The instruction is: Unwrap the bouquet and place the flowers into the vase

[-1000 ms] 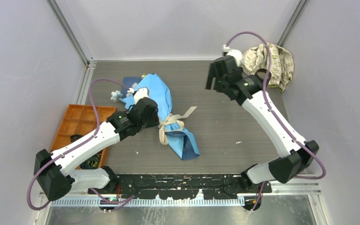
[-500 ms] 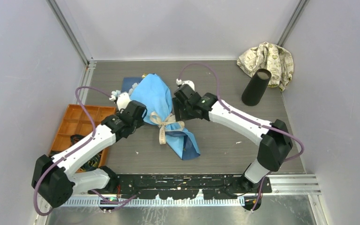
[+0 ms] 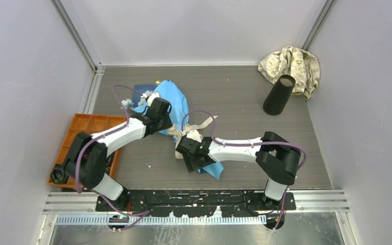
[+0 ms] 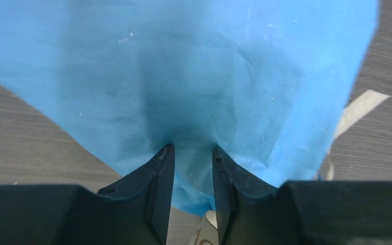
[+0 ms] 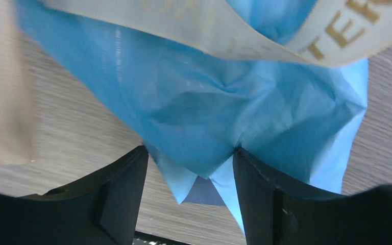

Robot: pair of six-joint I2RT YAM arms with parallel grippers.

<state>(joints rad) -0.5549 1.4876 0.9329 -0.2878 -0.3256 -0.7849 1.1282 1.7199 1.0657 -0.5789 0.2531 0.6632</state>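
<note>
Top external view: one bouquet (image 3: 177,98) lies across the middle-left of the worktop (image 3: 240,109), tied at the waist with one cream ribbon (image 3: 201,124). Both of my arms bend in over it. Of the flowers (image 3: 126,103), only a couple of pale blooms poke out at the far-left end of the blue paper; the rest are covered, so I cannot count them. One black vase (image 3: 278,95) stands upright at the far right, well apart from the bouquet and touching one crumpled beige patterned cloth (image 3: 292,62) in the corner. One orange tray (image 3: 84,128) with compartments sits at the left edge.

Left wrist view: my left hand (image 4: 193,153) has its two fingers a little apart over the blue paper, holding nothing.

Right wrist view: my right hand (image 5: 190,153) straddles the narrow end of the wrap with its fingers set wide. The paper meets both inner faces, but I cannot tell whether it is gripped. Lettered ribbon crosses overhead.

The worktop is grey with a fine wood-like grain. Pale, plain walls (image 3: 194,30) close it in on three sides, with metal posts in the far corners.
</note>
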